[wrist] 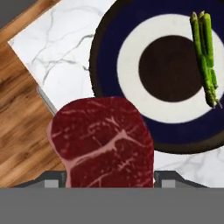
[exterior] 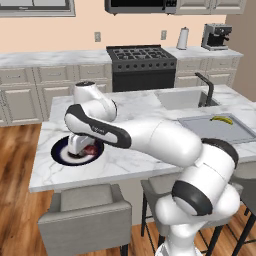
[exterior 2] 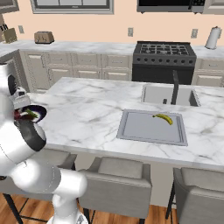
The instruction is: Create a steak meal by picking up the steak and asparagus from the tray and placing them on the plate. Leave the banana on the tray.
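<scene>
My pincer [exterior: 85,148] is clenched on the flat dark-red marbled steak [wrist: 105,142], which hangs just above the round navy-rimmed plate [wrist: 109,43] near the marble island's corner. My hand view shows the thin green asparagus [wrist: 204,57] lying on that plate. My arm reaches far left, bent downward. Beyond, the curved yellow banana [exterior 2: 164,118] rests on the light-grey rectangular tray [exterior 2: 140,127]

The steak [wrist: 105,142] hides the fingertips; the arm covers much of the plate [exterior: 62,150].
</scene>
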You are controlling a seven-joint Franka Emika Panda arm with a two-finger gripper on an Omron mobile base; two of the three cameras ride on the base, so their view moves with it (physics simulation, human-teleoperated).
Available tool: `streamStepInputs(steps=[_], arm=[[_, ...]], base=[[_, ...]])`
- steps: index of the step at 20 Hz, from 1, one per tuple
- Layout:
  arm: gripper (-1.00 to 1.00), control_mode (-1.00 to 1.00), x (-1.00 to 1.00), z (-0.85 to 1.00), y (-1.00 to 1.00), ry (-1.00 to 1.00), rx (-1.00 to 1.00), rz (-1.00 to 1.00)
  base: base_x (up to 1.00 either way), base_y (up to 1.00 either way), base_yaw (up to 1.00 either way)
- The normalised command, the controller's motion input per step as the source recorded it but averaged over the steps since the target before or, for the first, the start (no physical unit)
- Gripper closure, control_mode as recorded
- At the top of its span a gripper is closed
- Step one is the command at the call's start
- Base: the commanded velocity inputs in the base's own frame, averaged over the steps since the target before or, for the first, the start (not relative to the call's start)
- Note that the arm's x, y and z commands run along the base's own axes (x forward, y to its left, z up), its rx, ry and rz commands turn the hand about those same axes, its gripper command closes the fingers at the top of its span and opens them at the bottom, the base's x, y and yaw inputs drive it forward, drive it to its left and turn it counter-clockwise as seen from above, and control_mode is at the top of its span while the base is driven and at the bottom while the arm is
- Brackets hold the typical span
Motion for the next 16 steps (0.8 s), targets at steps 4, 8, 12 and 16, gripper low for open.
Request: streamStepInputs(steps=[4,8,12,16], arm=[[1.0,-1.0,0.49,-0.23,0.0,0.02,0.0,0.0],[1.0,-1.0,0.32,-0.36,0.12,0.0,0.0,0.0],[1.0,-1.0,0.26,-0.36,0.22,0.0,0.0,0.0],[1.0,-1.0,0.29,-0.32,0.12,0.0,0.0,0.0]], base=[[0.0,0.0,0.0],[0.0,0.0,0.0],[0.0,0.0,0.0],[0.0,0.0,0.0]])
